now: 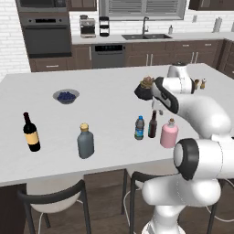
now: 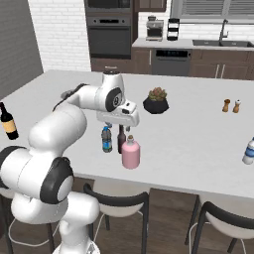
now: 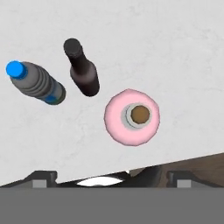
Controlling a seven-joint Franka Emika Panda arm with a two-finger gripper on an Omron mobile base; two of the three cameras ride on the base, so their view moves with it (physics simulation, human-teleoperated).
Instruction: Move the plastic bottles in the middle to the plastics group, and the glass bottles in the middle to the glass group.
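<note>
While open, claw [image 3: 109,177] hovers above pink bottle [image 3: 132,116].

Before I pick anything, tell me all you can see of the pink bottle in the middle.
The pink bottle is squat and round-shouldered, with a pale collar and a tan stopper in place; its body looks like opaque pink glass. It stands upright on the white island counter, near the front edge, and only the counter touches it. The slim dark brown bottle stands just beside it, apart from it, with the small clear water bottle beyond that. The open gripper hangs above, holding nothing; the hand view looks almost straight down on the stopper.
</note>
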